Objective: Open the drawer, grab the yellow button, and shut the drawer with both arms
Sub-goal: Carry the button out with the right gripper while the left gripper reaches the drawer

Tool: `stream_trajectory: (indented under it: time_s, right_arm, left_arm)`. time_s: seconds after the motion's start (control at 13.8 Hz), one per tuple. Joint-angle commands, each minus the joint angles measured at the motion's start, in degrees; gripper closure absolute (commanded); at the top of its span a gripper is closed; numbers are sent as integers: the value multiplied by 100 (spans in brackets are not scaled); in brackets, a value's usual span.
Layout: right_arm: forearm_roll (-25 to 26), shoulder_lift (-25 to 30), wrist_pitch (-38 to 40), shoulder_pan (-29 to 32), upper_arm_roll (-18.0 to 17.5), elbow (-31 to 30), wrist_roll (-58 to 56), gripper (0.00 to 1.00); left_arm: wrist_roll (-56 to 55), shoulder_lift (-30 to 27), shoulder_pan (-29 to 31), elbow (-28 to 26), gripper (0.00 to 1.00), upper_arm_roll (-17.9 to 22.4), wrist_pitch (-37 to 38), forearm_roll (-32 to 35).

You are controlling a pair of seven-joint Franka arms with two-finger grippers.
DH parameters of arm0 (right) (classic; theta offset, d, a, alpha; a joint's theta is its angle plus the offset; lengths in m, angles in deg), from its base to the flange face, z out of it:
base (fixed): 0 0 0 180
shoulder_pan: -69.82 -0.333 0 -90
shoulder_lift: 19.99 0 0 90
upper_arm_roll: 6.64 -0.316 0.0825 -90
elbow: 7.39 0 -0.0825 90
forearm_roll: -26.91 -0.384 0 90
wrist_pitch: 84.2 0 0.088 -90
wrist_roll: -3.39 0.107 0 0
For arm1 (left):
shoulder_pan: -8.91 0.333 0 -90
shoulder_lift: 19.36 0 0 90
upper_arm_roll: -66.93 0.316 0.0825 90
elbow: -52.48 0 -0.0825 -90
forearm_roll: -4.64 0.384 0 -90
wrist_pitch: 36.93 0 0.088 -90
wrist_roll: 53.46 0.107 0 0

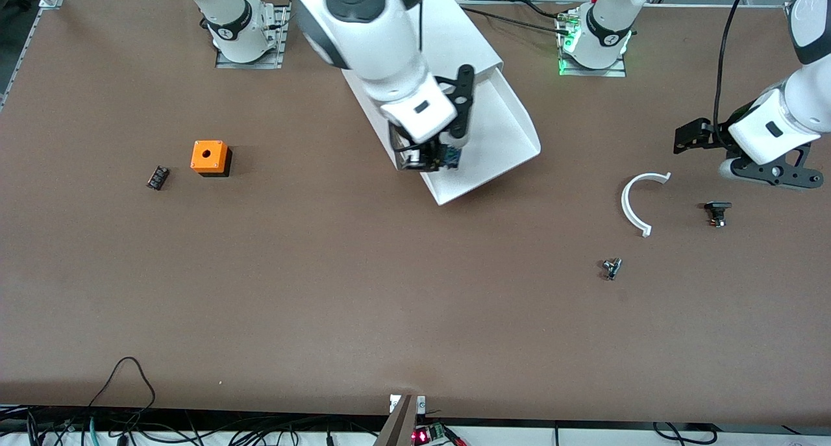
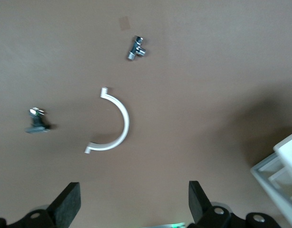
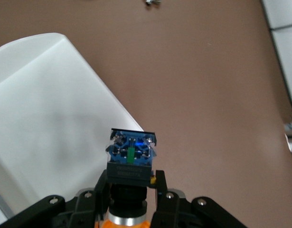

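Observation:
The top drawer [image 1: 500,131] stands pulled out of the white cabinet [image 1: 458,37], a shallow white tray that looks empty. My right gripper [image 1: 430,158] hangs over the drawer's front corner, shut on the button [image 1: 450,155]. In the right wrist view the button's blue base [image 3: 130,149] points away, and the fingers [image 3: 161,185] clamp its black body above the orange cap; the drawer [image 3: 46,109] lies beside it. My left gripper [image 1: 720,154] is open and empty over the table at the left arm's end, with its fingers [image 2: 69,203] wide apart in the left wrist view.
A white half-ring [image 1: 637,202] [image 2: 115,118], a small metal fitting [image 1: 611,268] [image 2: 135,48] and a small black part [image 1: 717,212] [image 2: 36,121] lie near the left gripper. An orange cube with a hole [image 1: 210,157] and a small black part [image 1: 157,177] lie toward the right arm's end.

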Motion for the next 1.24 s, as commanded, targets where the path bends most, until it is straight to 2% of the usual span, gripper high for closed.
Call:
stream_trajectory:
  time_s: [0.0,0.29,0.51,0.65,0.87,1.02,1.16]
  right_arm:
    - [49,601,-16,606,-79,-702,270,73]
    - [277,1365,-305,1293,-79,-1922,340,72]
    - [260,1603,-342,1663,-79,-2469,340,72]
    - [252,1717,-350,1777,-79,-2741,454,72]
    - [383,1718,-324,1952,-79,-2970,2084,72]
    - [734,1744,-271,2233,-79,-3198,3025,72]
    - [970,1727,-298,2558,-79,-3410,3310,72]
  left_arm:
    - [-1122,423,-163,-52,0,-158,-503,-272]
    - [-2644,635,-638,-965,0,-483,-2014,-273]
    - [-3611,478,-665,-1853,0,-1028,-3106,-273]
    - [-4079,302,-726,-2135,0,-1397,-3231,-264]
    - [-4659,126,-770,-2382,0,-1793,-3292,-264]
    - [-4678,-93,-770,-2662,0,-2100,-3371,-281]
    - [-4678,-330,-753,-2909,0,-2504,-3372,-290]
